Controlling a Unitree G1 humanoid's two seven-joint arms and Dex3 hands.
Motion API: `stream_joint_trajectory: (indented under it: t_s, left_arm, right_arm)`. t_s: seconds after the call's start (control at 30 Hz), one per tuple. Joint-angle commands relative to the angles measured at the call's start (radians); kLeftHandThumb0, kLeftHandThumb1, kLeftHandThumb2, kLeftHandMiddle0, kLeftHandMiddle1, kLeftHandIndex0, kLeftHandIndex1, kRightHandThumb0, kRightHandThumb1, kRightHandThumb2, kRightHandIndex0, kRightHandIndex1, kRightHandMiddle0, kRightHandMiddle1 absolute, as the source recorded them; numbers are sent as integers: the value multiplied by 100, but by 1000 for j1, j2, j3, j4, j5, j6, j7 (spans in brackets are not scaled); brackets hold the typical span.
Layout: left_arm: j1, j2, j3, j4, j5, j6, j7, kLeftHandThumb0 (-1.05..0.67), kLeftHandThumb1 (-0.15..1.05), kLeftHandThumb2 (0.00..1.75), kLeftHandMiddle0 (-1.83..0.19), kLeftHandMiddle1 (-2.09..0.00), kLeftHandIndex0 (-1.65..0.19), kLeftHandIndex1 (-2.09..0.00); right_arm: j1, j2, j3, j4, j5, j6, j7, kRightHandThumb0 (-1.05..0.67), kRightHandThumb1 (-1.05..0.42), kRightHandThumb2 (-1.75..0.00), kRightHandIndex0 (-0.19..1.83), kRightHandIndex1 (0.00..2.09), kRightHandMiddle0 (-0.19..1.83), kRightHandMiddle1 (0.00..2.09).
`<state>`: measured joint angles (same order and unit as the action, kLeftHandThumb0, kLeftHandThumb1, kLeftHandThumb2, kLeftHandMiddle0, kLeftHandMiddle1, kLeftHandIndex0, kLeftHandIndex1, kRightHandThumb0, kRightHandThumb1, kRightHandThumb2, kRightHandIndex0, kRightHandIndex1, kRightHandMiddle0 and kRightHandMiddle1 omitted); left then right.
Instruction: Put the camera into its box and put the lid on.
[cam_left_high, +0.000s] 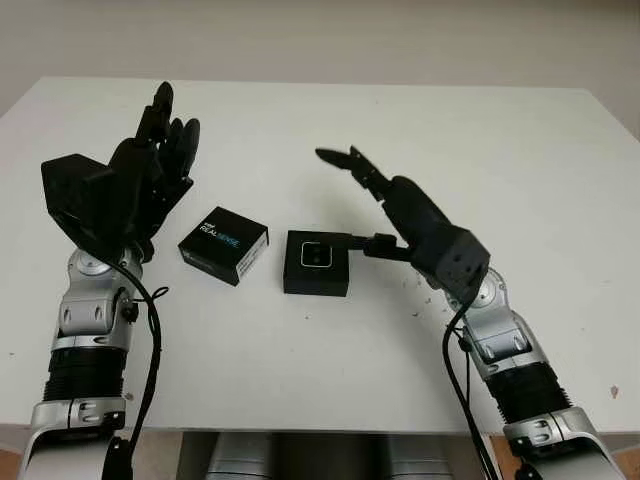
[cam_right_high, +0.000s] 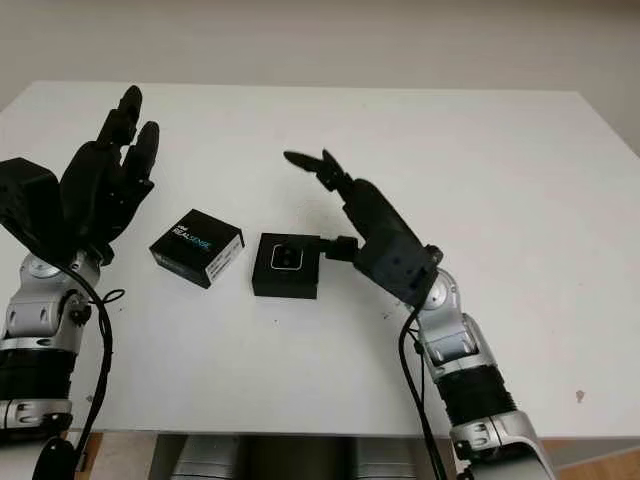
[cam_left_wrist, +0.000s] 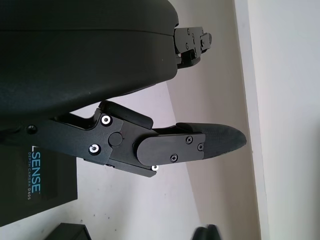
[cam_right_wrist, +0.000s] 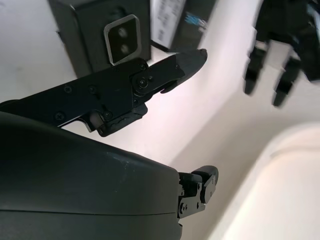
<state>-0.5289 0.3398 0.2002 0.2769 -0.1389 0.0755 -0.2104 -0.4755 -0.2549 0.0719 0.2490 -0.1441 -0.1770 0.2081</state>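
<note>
**Inspector:** While the camera (cam_left_high: 316, 254) sits in its box (cam_left_high: 317, 263) mid-desk (cam_left_high: 520, 150), the lid (cam_left_high: 223, 244) lies just beside it, uncovered.

**Assessor:** Hands?

**Inspector:** Both empty. Left hand (cam_left_high: 150, 165) open beside the lid; right hand (cam_left_high: 365, 190) open, 1 of its fingers (cam_left_high: 375, 244) above the box. A push could skid it into the lid.

Matt white table (cam_left_high: 420, 120), matt black box (cam_left_high: 317, 263), printed black cardboard lid (cam_left_high: 224, 244), matt black plastic fingers (cam_left_high: 345, 162)

soft even light, faint shadows
</note>
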Motion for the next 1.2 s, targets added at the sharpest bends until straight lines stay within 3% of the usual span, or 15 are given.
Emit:
stream_joint_trajectory:
  t_s: [0.0,0.17,0.37,0.5,0.6,0.7,0.87,1.17]
  left_arm:
    - [16,22,-16,-28,40,-29,10,-67,105,43,6,-8,7,-8]
    - [56,106,-103,-115,242,-19,33,-75,105,34,-10,-9,-2,-11]
    - [129,204,-242,-352,534,177,-10,-81,105,24,2,-2,9,-4]
    - [164,189,-288,-461,642,292,-21,-82,105,22,12,-2,15,-2]
    - [186,164,-324,-521,723,359,-6,-84,105,19,12,-4,15,-2]
    - [210,138,-376,-565,826,417,5,-85,105,18,13,-4,17,-2]
    - [225,87,-438,-578,955,485,14,-86,105,19,12,-5,19,-1]
    - [246,38,-523,-465,1130,481,107,-87,105,21,13,-5,19,0]
  right_arm:
    - [-16,15,-35,-27,45,26,-6,-56,-93,-7,-11,5,2,33]
    - [-38,36,-104,-7,185,76,27,-55,-98,-7,-15,3,-4,29]
    - [-71,31,-148,25,221,67,6,-53,-101,-7,-11,6,-4,31]
    - [-92,23,-170,39,221,58,-16,-56,-103,-6,-11,6,-5,35]
    - [-108,17,-186,51,216,64,-41,-62,-103,-5,-8,6,-17,65]
    - [-117,10,-201,52,217,73,-56,-61,-104,-6,-10,5,-19,69]
    - [-126,1,-216,60,220,66,-66,-59,-104,-5,-6,7,-19,69]
    - [-124,2,-223,56,225,73,-68,-50,-100,-5,-4,8,-19,77]
